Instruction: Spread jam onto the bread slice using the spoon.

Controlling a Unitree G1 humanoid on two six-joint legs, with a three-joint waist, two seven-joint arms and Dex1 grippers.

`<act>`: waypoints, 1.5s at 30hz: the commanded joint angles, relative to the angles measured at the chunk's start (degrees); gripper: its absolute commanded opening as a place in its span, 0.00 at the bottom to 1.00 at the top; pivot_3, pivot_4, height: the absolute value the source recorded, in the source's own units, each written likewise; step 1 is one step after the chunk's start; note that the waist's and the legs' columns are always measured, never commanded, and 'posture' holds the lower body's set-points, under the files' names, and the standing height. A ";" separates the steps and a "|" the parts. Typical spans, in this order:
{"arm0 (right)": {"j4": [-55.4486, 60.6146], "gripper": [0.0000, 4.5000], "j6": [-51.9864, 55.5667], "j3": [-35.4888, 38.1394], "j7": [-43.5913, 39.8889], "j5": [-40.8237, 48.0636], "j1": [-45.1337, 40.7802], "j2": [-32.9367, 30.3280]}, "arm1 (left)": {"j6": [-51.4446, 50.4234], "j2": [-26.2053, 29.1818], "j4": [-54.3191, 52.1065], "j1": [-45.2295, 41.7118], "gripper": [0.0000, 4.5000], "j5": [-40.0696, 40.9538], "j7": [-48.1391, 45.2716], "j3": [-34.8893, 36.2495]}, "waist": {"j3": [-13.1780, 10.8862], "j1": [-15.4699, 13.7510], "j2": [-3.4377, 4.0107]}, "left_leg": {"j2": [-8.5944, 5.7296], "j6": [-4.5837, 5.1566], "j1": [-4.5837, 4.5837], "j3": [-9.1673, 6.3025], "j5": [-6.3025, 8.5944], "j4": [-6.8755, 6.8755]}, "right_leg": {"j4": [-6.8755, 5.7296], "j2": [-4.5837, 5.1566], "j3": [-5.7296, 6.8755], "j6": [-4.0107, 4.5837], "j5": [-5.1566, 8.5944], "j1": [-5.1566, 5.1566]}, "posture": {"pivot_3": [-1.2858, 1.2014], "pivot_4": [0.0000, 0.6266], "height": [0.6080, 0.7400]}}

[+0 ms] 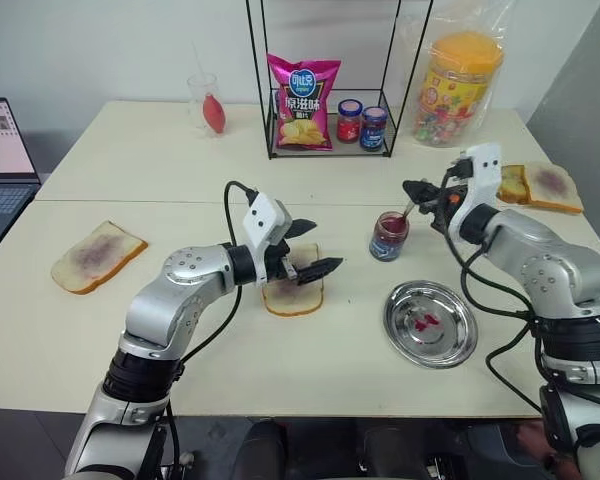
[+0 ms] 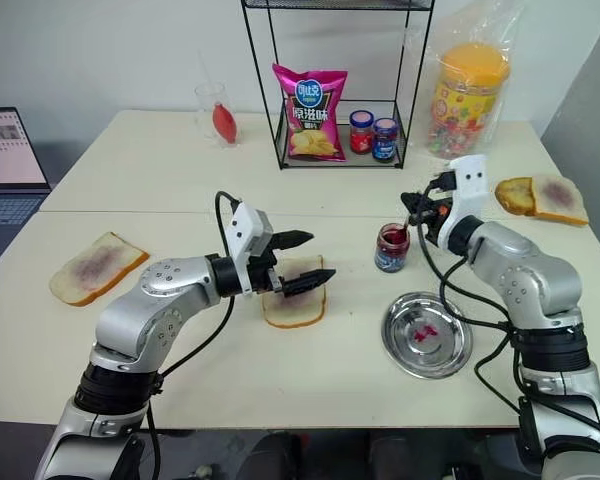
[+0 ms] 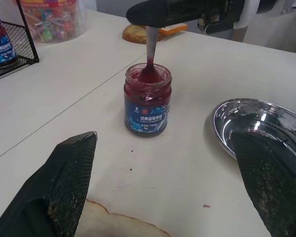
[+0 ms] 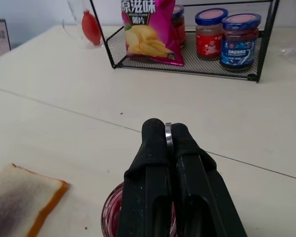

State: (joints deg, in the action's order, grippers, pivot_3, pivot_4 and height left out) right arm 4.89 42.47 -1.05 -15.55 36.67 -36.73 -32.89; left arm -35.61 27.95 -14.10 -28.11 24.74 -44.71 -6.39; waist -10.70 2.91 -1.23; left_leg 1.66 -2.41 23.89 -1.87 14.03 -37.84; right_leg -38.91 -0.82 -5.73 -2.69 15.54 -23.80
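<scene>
centrally, open jar (image 1: 388,237) of jam (image 3: 147,76), spoon (image 3: 150,49) dipped in

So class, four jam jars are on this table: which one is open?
The jam jar standing beside the round steel dish, with the spoon dipped in it; the three jars in the wire rack have lids on.

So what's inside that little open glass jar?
Dark red jam fills the jar, and the spoon held by the right gripper dips into it. The spoon's bowl is buried in jam, so it can't be seen.
</scene>
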 commanded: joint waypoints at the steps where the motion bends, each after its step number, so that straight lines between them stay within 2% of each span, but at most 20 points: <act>1: 2.17 0.00 -3.52 -1.24 -2.38 -5.23 0.02 -0.81 | 0.64 0.29 -2.39 -0.77 1.00 0.19 -0.28 0.37 | 0.00 0.00 0.00 | 0.00 0.00 0.00 0.00 0.00 0.00 | 0.00 0.00 0.00 0.00 0.00 0.00 | 0.52 0.24 1.00; 4: 1.61 0.00 -5.87 -3.22 -3.54 -9.40 0.74 -0.07 | 0.42 0.19 -2.68 -0.59 1.00 0.39 -0.18 0.33 | 0.00 0.00 0.00 | 0.00 0.00 0.00 -0.01 0.00 0.00 | 0.00 0.00 0.01 0.01 -0.01 0.00 | 0.52 0.24 1.00; 14: -0.69 0.00 -7.62 -3.75 -5.30 -15.62 2.33 3.32 | 0.66 0.17 -2.53 -0.75 1.00 0.21 -0.02 0.33 | 0.00 0.00 0.00 | 0.00 0.00 -0.01 -0.03 0.00 -0.02 | -0.03 0.00 0.02 0.09 -0.05 0.01 | 0.52 0.24 1.00; 19: -0.30 0.00 -1.34 1.70 -2.23 -11.31 1.14 9.19 | 0.87 0.04 -2.46 -0.79 1.00 0.15 0.07 0.34 | 0.00 0.04 0.00 | 0.00 -0.01 -0.03 -0.05 0.00 -0.03 | -0.07 0.00 0.03 0.10 -0.06 0.02 | 0.52 0.24 1.00; 29: 0.57 0.00 10.22 13.97 4.55 -3.19 -1.43 16.38 | 1.31 -0.19 -1.66 -1.45 1.00 -0.04 -0.35 0.00 | 0.00 0.08 0.00 | 0.00 -0.01 -0.03 -0.09 -0.01 -0.03 | -0.08 0.00 0.06 0.11 -0.07 0.02 | 0.52 0.24 1.00; 45: 1.30 0.00 17.73 26.30 14.53 5.44 -4.97 21.05 | 2.40 -0.60 -0.01 -2.65 1.00 -0.60 -1.16 -0.26 | 0.00 0.35 0.01 | 0.00 -0.01 -0.02 -0.08 -0.01 -0.01 | -0.08 -0.01 0.06 0.11 -0.07 0.01 | 0.52 0.24 1.00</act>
State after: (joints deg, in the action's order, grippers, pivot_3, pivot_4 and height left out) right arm 3.70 59.76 23.17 -2.07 39.83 -40.19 -12.02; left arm -34.52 27.52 -13.50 -29.62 24.21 -45.67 -6.87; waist -10.69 3.26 -1.22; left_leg 1.66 -2.42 23.87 -1.95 14.02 -37.85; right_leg -38.99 -0.83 -5.67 -2.58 15.48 -23.78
